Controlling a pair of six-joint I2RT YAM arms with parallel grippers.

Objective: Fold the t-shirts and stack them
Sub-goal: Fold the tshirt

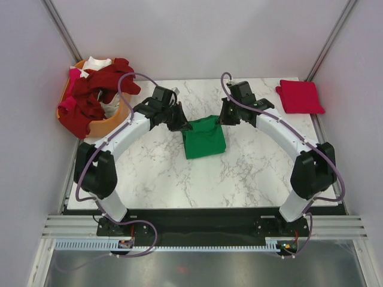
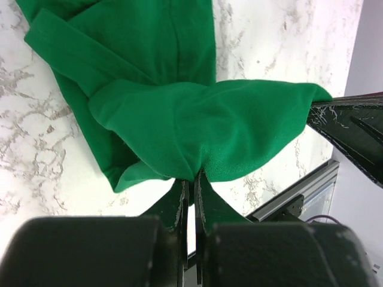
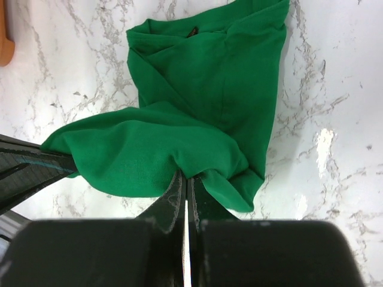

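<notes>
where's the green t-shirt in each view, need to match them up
Top external: the green t-shirt lies at the middle of the table, between the two arms.
Left wrist: the shirt fills the upper and middle picture, its near edge pinched in the left tool.
Right wrist: the shirt is at the centre, its near edge pinched in the right tool.
Shared landmark: the marble table under it.

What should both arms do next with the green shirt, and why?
Probably carry the pinched near edge together toward the far edge and lay it down. Both jaws are shut on that lifted edge of the green t-shirt, while the rest lies flat on the table.
</notes>
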